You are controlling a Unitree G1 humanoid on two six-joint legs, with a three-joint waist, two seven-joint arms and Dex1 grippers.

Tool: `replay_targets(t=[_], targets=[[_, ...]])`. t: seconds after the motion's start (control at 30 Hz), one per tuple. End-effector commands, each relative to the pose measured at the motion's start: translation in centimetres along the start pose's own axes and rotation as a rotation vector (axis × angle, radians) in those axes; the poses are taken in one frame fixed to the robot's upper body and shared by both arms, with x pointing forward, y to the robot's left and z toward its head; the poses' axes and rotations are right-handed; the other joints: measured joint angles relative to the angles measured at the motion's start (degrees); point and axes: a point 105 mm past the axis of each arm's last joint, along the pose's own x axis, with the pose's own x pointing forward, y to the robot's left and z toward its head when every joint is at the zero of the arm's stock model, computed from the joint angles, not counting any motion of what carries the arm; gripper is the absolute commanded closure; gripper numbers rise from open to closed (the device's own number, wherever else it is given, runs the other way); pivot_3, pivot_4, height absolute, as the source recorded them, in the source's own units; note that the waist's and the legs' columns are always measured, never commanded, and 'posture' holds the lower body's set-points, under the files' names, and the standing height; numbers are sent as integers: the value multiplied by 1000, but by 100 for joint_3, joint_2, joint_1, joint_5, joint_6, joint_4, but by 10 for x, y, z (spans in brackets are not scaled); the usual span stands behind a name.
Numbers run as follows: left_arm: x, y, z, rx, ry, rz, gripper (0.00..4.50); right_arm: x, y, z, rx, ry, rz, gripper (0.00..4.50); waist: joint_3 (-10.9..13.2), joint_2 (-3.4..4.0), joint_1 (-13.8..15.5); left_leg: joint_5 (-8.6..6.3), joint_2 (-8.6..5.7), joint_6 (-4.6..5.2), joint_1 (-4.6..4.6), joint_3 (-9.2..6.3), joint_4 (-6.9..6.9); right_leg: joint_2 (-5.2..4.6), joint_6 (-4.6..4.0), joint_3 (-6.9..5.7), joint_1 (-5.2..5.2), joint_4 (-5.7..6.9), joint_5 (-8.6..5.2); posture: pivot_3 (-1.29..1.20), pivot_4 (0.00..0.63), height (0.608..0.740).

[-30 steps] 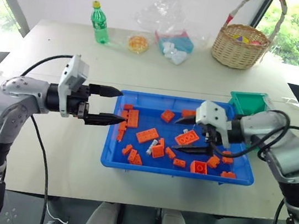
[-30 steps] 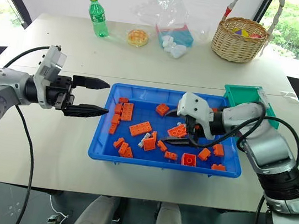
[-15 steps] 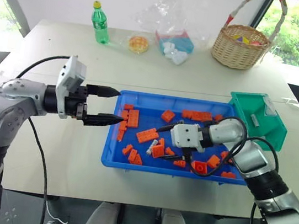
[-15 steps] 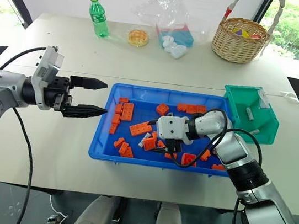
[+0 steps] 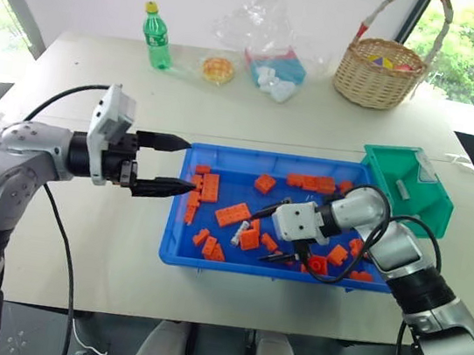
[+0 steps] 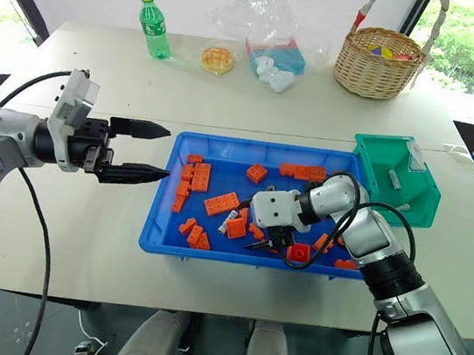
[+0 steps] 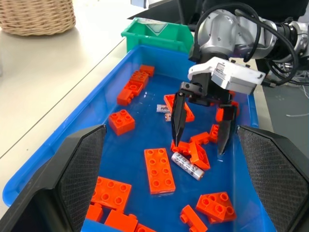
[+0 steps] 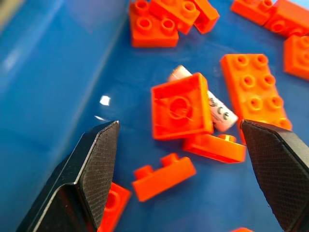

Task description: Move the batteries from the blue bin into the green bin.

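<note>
On the far left, over the table: left gripper, level, pointing toward the blue bin, two black fingers spread wide, nothing between them, tips just at the bin's left wall. Behind, at the back of the table: green bottle, small bread bun, clear bag. Next, in the middle: wide blue bin, full of orange bricks lying every which way. Among them, one battery, silver-grey, lying flat on the blue floor, half tucked under a tilted square orange brick. Another small battery farther back in the bin, near more bricks. Right above the half-hidden battery: right gripper, pointing down into the bin, fingers wide apart, holding nothing, one finger on each side of the square brick and the battery, tips close to the floor. Farther right, touching the blue bin's far right corner: green bin, small and deep, with two batteries already lying inside. At the back right of the table: wicker basket with a tall handle.
</note>
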Motion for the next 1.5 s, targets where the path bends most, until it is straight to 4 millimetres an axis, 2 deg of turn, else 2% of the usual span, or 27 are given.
replay_targets(t=[0.03,0.23,0.27,0.33,0.5,0.53,0.57,0.7,0.87,0.97,1.13,1.17,1.2,1.3,1.4,1.5], targets=[[-2,1,12,54,-19,4,0,-1,0,11,23,-49,10,399,0,0,3,0,0,0,0,0,0,0,0,0,0,0,0,0,150,693],[-4,2,13,61,-18,6,0,4,5,8,36,-38,24,399,0,0,7,0,-1,0,0,0,0,-1,0,0,0,0,0,0,150,693],[-4,2,13,61,-17,7,0,5,5,8,38,-39,24,627,0,0,5,0,-1,0,0,0,0,-1,0,0,0,0,0,0,150,693],[-4,1,13,62,-15,7,0,7,6,8,39,-39,24,1226,0,0,5,0,-1,0,0,1,1,-1,0,0,0,0,0,0,150,693],[-4,0,13,61,-14,5,0,8,3,12,52,-60,0,3822,0,0,-2,0,0,0,1,0,0,0,0,1,0,2,0,0,150,693],[-4,0,13,62,-14,4,0,7,2,13,55,-66,-6,4276,0,0,2,0,0,-1,3,0,0,0,0,1,0,3,0,0,150,693],[-4,0,13,62,-14,3,0,7,1,14,59,-69,-10,4479,0,0,3,0,0,-1,4,0,1,-1,0,1,2,3,0,0,150,693],[-3,1,13,65,-16,3,0,-5,-7,28,78,-111,-42,4478,0,0,7,0,-1,0,4,1,1,-1,0,2,3,2,0,0,150,693],[-1,1,12,67,-19,1,0,-15,-44,46,137,-193,-196,4478,0,0,-27,0,0,-1,6,2,1,0,-4,7,0,3,3,0,150,693],[1,3,13,70,-28,1,0,-10,-79,36,176,-137,-370,4478,-1,-2,-21,0,4,-1,12,2,-1,5,-5,7,1,5,4,0,150,693],[2,3,15,76,-32,4,0,5,-89,22,182,-72,-398,4478,-2,-3,14,4,-4,-7,9,2,-4,3,-8,9,1,4,5,0,150,693],[1,3,15,76,-32,4,0,7,-90,20,174,-59,-408,3421,-2,-3,4,5,-5,-9,7,4,-4,2,-8,10,-1,5,6,0,150,693],[1,3,15,76,-32,5,0,7,-91,19,162,-49,-415,3042,-2,-3,-5,5,-6,-10,7,5,-4,2,-7,13,-2,5,6,0,150,693],[0,1,14,73,-29,4,0,5,-93,23,147,-68,-405,1483,-2,-3,-18,4,-5,-8,7,6,-4,3,-7,14,-3,6,6,0,150,693],[1,0,13,72,-27,2,0,-3,-94,32,125,-110,-369,1483,-1,-3,-38,4,-4,-8,8,6,-5,5,-7,14,-4,7,6,0,150,693],[1,-1,13,69,-27,4,0,-10,-85,40,56,-130,-261,1483,-1,-3,-37,4,-3,-7,8,8,-5,6,-7,15,-5,7,6,0,150,693]])
